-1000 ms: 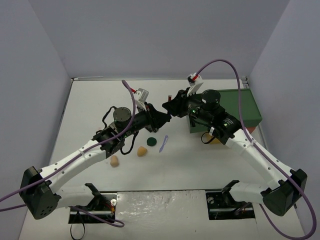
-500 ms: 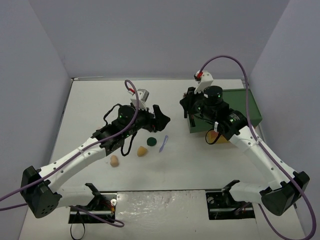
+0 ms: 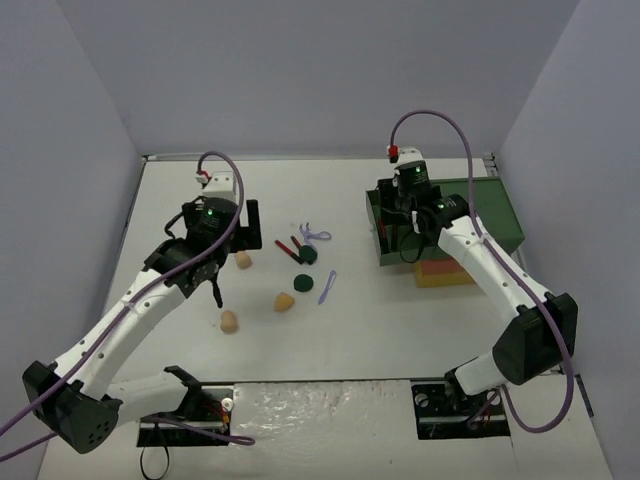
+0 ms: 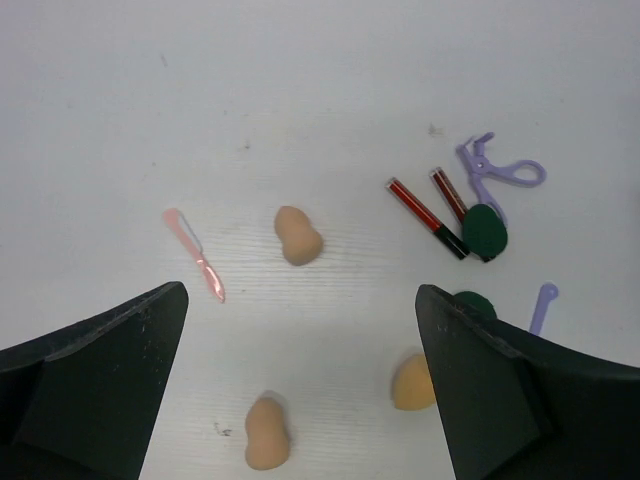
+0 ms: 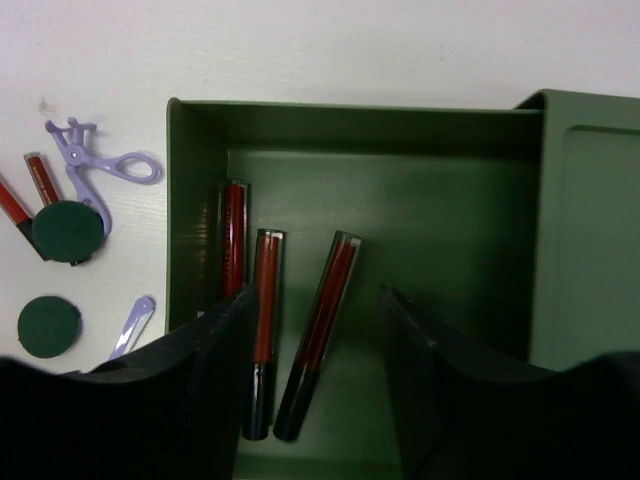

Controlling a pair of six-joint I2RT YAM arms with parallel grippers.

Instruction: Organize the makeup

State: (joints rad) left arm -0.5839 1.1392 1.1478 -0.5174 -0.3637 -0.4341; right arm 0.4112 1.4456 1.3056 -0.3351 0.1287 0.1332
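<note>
Inside the green tray (image 5: 190, 200), three red sticks (image 5: 265, 310) lie side by side, clear only from the right wrist. Above them hangs the right claw (image 5: 312, 297), fingers spread, holding nothing. On the counter (image 4: 300, 80), the left wrist view shows three tan sponges (image 4: 298, 236), a pink stick (image 4: 195, 255), two loose lip sticks (image 4: 425, 217), two green discs (image 4: 484, 229), a lilac eyelash curler (image 4: 500, 172) and a lilac spatula (image 4: 541, 305). Over these the left claw (image 4: 300, 292) hovers, fingers wide apart, empty.

- Left claw (image 4: 300, 290): we record it drawn back from the centre to the left side of the tabletop (image 4: 300, 80).
- Right claw (image 5: 315, 295): we record it shifted from the centre to above the green tray (image 5: 450, 250).
</note>
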